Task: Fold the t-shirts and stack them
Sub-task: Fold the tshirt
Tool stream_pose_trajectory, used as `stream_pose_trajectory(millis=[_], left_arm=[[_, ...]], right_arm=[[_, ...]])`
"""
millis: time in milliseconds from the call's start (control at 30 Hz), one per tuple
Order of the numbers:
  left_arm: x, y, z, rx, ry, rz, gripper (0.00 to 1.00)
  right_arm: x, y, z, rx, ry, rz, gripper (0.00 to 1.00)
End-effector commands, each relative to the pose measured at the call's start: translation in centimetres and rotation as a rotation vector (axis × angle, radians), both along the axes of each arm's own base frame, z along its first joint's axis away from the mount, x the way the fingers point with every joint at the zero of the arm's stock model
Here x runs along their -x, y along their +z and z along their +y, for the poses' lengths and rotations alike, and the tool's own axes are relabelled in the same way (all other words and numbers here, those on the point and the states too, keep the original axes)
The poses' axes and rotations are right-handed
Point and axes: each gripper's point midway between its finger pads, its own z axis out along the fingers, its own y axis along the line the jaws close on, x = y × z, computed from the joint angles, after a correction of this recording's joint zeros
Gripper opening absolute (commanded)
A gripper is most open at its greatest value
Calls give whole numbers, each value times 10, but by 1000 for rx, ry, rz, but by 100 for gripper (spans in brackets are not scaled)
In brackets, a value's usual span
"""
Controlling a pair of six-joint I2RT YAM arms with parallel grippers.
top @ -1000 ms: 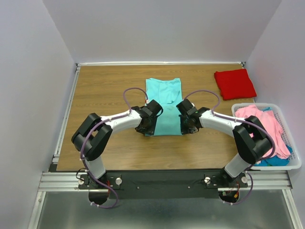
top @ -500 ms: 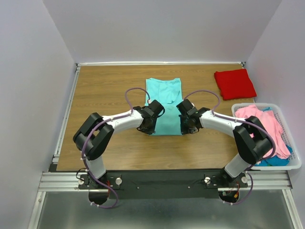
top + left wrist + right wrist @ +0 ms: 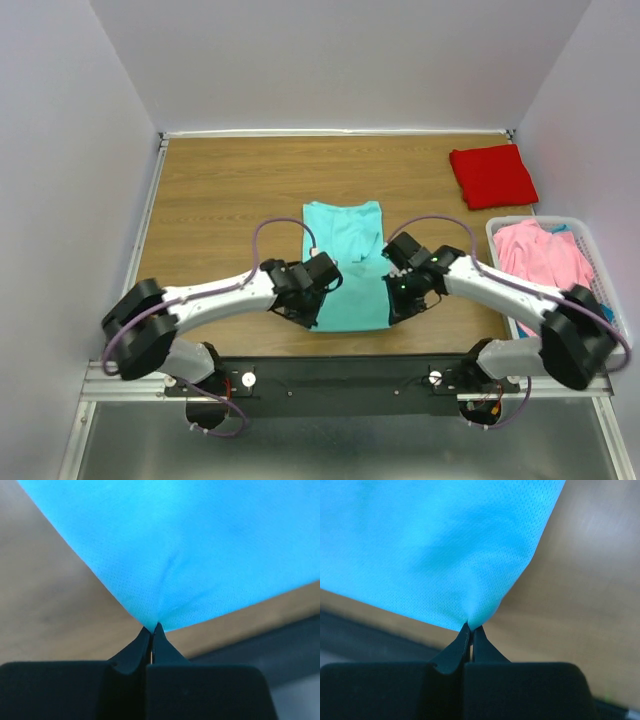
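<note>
Wooden table [image 3: 220, 190], looking down from above the arms. On the left, the left gripper [image 3: 151, 630] is pinched tight on the near-left corner of the aqua t-shirt [image 3: 350, 265]. In the wrist view the cloth bunches into a little point right where the black fingertips [image 3: 135, 647] meet, with wood showing underneath. The shirt itself sits in the middle of the table, folded into a long narrow rectangle that runs from near the front edge toward the back, and it looks mostly flat from the top.

The right gripper [image 3: 471, 626] is doing the same on the near-right corner: fingers together, with a small peak of fabric clamped between them. Both arms reach in low from either side.

Further right, at the back corner, a red t-shirt [image 3: 492, 175] lies folded into a neat square, well apart from the aqua one. Just in front of it, along the right edge, is a white basket [image 3: 540, 219] with a pink t-shirt [image 3: 545, 255] heaped inside.
</note>
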Motion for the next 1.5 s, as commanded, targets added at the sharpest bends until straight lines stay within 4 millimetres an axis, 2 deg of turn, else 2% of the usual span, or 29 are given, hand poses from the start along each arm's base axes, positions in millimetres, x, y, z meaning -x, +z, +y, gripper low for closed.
stream_pose_trajectory(millis=[0, 67, 100, 167, 200, 267, 333, 367, 433, 500, 567, 600, 633, 667, 700, 733, 767, 800, 833, 900, 933, 1000, 1067, 1167, 1233, 1267, 1300, 1400, 1467], left_arm=[[87, 37, 8, 80, -26, 171, 0], [110, 46, 14, 97, -9, 227, 0], [118, 57, 15, 135, 20, 244, 0], [117, 72, 11, 188, 31, 233, 0], [104, 87, 3, 239, 34, 183, 0], [83, 98, -3, 273, 9, 126, 0], [57, 103, -4, 295, 31, 82, 0], [36, 108, -2, 312, 81, 48, 0], [13, 111, -5, 347, 68, -8, 0], [-13, 109, -2, 384, 108, -35, 0], [-28, 102, 0, 395, 95, -54, 0], [-37, 93, 6, 398, 127, -31, 0], [-48, 93, 3, 422, 116, -58, 0], [-55, 89, 3, 433, 118, -62, 0], [-63, 89, 5, 447, 131, -68, 0], [-77, 84, 9, 450, 161, -73, 0], [-86, 83, 11, 447, 165, -89, 0], [-97, 77, 13, 432, 173, -92, 0], [-112, 78, 18, 447, 200, -115, 0], [-134, 77, 18, 483, 210, -140, 0], [-139, 76, 16, 489, 211, -148, 0], [-158, 64, 24, 482, 249, -153, 0], [-176, 56, 31, 487, 274, -166, 0], [-192, 37, 30, 498, 274, -141, 0], [-200, 29, 27, 501, 269, -136, 0], [-202, 27, 27, 496, 272, -139, 0], [-205, 26, 27, 494, 272, -143, 0], [-204, 33, 29, 492, 263, -168, 0], [-201, 38, 32, 484, 258, -183, 0]], right_arm=[[65, 48, -19, -59, 24, 165, 1], [78, 66, -25, -64, 27, 196, 1], [72, 83, -19, -102, 31, 165, 1], [65, 99, -15, -111, 35, 129, 1], [46, 116, -9, -113, 41, 54, 1], [19, 128, -11, -56, 35, -44, 1], [-2, 130, -6, -5, 58, -65, 1], [-21, 144, 0, -21, 51, -113, 1], [-44, 142, 8, -10, 73, -123, 1], [-69, 151, 15, -53, 85, -149, 1], [-93, 139, 22, -52, 92, -128, 1], [-109, 143, 26, -83, 81, -136, 1], [-122, 141, 29, -95, 92, -145, 1], [-138, 128, 31, -94, 81, -116, 1], [-147, 126, 36, -107, 86, -113, 1], [-163, 138, 45, -141, 99, -151, 1], [-175, 135, 50, -152, 102, -158, 1], [-186, 119, 53, -149, 97, -128, 1], [-201, 123, 61, -169, 104, -152, 1], [-214, 103, 70, -179, 116, -113, 1], [-218, 100, 74, -189, 123, -110, 1], [-232, 96, 82, -214, 123, -139, 1], [-245, 74, 86, -214, 114, -135, 1], [-257, 41, 78, -195, 80, -119, 1], [-265, 28, 74, -198, 44, -142, 1], [-266, 23, 72, -200, 34, -145, 1], [-258, 7, 63, -179, 8, -116, 1], [-247, 2, 57, -178, 13, -109, 1], [-242, 10, 56, -193, 24, -121, 1]])
